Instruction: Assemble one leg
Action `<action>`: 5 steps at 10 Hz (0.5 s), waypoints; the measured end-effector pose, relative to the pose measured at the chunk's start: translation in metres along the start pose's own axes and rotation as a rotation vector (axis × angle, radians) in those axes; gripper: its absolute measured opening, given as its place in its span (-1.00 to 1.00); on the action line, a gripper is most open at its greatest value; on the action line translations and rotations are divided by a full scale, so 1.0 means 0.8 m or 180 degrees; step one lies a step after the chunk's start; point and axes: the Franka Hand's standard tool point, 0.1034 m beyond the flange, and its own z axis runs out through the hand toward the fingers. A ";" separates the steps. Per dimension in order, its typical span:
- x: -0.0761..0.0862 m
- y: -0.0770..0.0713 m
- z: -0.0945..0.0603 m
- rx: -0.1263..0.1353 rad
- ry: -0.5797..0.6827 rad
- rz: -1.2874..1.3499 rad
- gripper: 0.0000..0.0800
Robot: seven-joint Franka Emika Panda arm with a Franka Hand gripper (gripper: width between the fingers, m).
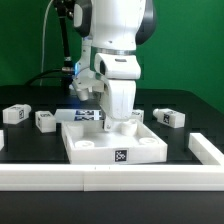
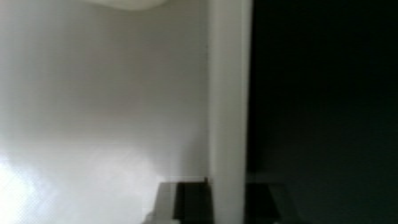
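Note:
The large white tray-like piece (image 1: 95,148) lies in the middle of the table with a tag on its front wall. My gripper (image 1: 122,122) is down at its far rim, near the exterior view's middle. In the wrist view the dark fingers (image 2: 185,205) stand on both sides of the tray piece's upright white rim (image 2: 230,100) and press against it, with the tray's floor (image 2: 107,120) on one side and dark table on the other. Small white legs with tags lie loose: two (image 1: 15,113) (image 1: 45,121) at the exterior view's left and one (image 1: 168,117) at its right.
The marker board (image 1: 88,115) lies flat just behind the tray piece. A long white bar (image 1: 110,178) runs along the table's front, and its side arm (image 1: 206,148) comes up at the exterior view's right.

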 end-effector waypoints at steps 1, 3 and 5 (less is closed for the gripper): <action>0.000 0.000 0.000 0.0000 0.0000 0.0000 -0.86; 0.000 0.000 0.000 0.0000 0.0000 0.0001 -0.86; 0.014 0.006 -0.001 -0.0011 0.0008 0.0227 -0.86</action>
